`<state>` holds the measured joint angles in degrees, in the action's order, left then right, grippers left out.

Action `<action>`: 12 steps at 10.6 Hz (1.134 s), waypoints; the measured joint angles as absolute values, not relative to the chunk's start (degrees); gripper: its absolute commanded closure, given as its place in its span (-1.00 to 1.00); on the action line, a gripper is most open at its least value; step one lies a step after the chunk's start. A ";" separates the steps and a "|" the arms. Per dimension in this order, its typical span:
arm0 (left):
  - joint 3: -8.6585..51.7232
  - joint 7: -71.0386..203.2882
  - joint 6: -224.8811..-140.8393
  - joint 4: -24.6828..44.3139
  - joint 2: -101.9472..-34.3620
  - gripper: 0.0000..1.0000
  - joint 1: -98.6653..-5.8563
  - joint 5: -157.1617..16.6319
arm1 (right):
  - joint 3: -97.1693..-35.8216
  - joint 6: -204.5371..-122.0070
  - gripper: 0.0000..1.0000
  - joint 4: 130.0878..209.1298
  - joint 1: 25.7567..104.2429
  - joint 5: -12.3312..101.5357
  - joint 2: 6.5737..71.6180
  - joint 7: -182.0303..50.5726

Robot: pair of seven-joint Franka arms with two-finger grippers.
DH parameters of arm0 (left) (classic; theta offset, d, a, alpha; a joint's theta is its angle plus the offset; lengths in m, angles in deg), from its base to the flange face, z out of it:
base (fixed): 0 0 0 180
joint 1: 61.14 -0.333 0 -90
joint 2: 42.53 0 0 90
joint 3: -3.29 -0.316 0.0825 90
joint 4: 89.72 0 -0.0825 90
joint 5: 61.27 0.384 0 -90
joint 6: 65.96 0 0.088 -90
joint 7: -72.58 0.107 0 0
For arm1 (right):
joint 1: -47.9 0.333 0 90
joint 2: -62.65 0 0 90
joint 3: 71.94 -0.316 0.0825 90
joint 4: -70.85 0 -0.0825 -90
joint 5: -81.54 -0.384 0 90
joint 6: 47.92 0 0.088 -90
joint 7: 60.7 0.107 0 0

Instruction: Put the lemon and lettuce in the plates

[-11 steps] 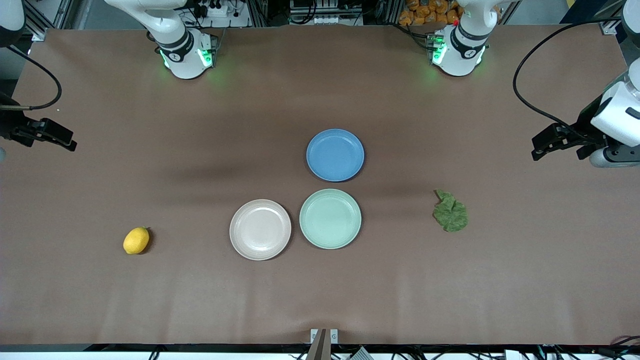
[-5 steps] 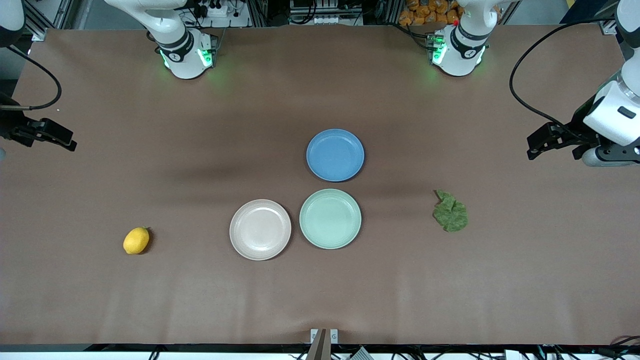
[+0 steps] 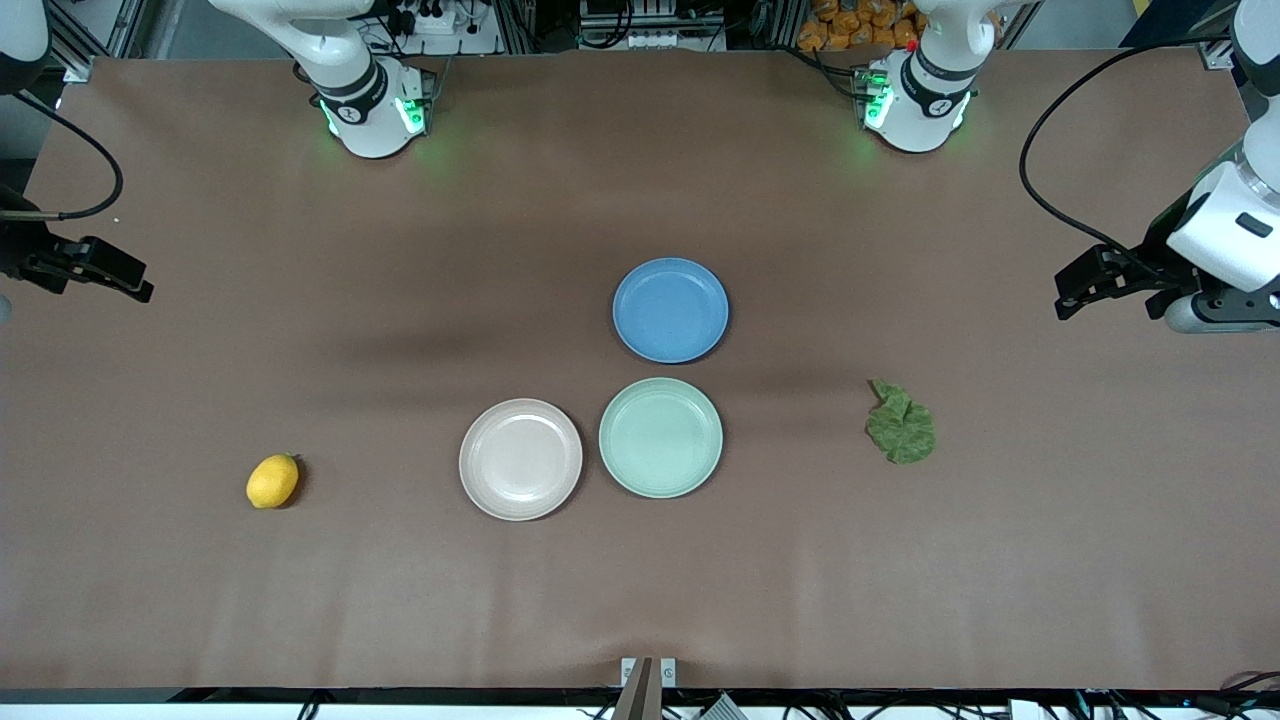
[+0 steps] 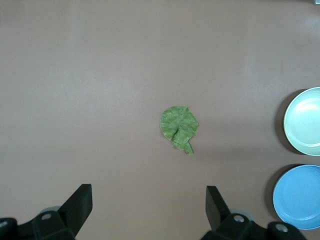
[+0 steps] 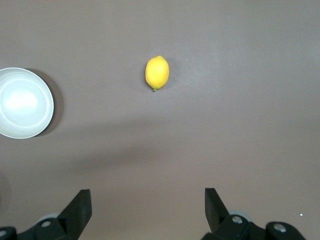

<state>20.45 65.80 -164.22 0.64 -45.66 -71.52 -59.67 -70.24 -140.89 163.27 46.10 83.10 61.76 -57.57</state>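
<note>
Presently we note both pincers, left [image 3: 1075, 295] and right [image 3: 135, 285], gaping empty at the table's ends; each should descend squarely over lettuce [image 3: 901, 426] and lemon [image 3: 272, 481].

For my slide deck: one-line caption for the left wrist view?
Open left gripper above the brown table, lettuce lying flat ahead, mint green plate and blue plate at the edge.

Glossy plates on a brown tabletop.
Smooth glossy plates [image 3: 520, 459], wrinkly lettuce [image 3: 901, 424], glossy-skinned lemon [image 3: 272, 481], matte paper-like table [image 3: 300, 600].
</note>
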 measured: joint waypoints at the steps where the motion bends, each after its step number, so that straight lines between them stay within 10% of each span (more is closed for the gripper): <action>1: 20.45 65.80 -164.22 0.64 -45.66 -1.00 -71.55 -59.67 | -70.24 -140.89 -1.00 163.27 46.10 83.10 61.76 -57.57; 12: 20.20 65.80 -163.55 0.94 -46.33 -1.00 -71.89 -59.67 | -70.22 -140.90 -1.00 163.27 46.06 83.13 58.32 -57.77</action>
